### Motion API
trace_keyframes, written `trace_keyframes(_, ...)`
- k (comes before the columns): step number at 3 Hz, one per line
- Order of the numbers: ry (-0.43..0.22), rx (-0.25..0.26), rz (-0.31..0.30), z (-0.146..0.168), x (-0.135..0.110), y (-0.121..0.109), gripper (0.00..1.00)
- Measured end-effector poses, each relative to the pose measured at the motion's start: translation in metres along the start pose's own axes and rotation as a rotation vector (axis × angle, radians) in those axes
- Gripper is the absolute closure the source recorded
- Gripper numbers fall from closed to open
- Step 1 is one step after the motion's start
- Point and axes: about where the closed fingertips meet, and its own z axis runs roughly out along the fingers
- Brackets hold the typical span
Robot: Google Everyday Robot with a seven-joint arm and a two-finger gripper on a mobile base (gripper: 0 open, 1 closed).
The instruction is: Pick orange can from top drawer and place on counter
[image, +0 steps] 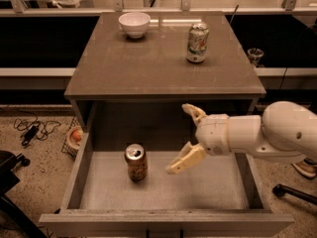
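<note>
The orange can (135, 162) stands upright on the pale floor of the open top drawer (163, 185), left of its middle. My gripper (183, 137) reaches in from the right over the drawer, a little right of the can and above it, not touching it. Its two pale fingers are spread wide apart, one pointing up (193, 112) and one down-left (184, 160). It holds nothing. The grey-brown counter (148, 63) lies behind and above the drawer.
A white bowl (134, 24) sits at the counter's back left and a pale green-and-white can (197, 42) at its back right. Cables (32, 128) and a wire basket (74, 137) lie on the floor at left. A chair base (292, 192) shows at right.
</note>
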Motion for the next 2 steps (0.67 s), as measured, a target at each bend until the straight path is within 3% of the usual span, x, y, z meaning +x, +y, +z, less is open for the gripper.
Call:
trace_keyframes(1,-0.042,0.000,-0.008,0.0142,-0.0012,-0.0005,0.00)
trace_keyframes(2,-0.042,0.000,-0.008,0.0142,-0.0013,-0.0005,0.00)
